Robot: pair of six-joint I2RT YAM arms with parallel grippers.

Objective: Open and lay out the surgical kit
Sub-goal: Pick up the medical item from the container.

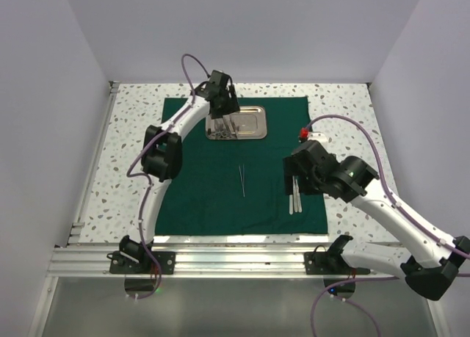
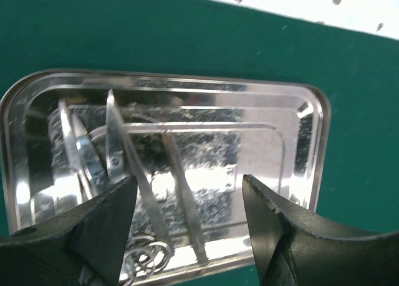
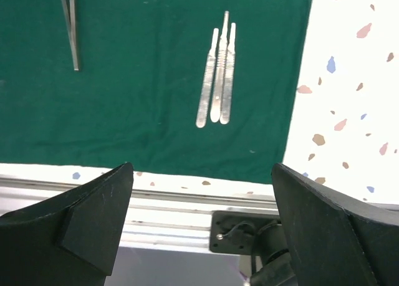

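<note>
The dark green cloth point(image 1: 220, 205) lies spread flat on the table. The shiny steel tray point(image 1: 253, 113) sits at its far middle and holds several silver instruments point(image 2: 134, 174), including scissors and forceps. My left gripper point(image 1: 230, 114) hangs open just above the tray point(image 2: 299, 111), its jaws straddling the instruments without touching them. A thin pair of tweezers point(image 1: 242, 181) lies at the cloth's middle, also in the right wrist view point(image 3: 72, 24). Three scalpel handles point(image 3: 216, 74) lie side by side near the cloth's right edge point(image 1: 295, 197). My right gripper point(image 1: 294, 184) is open and empty above them.
A small white piece with a red tip point(image 1: 307, 135) is part of my right arm's wrist. The aluminium rail point(image 1: 235, 260) with the arm bases runs along the near edge. White walls enclose the left, right and back.
</note>
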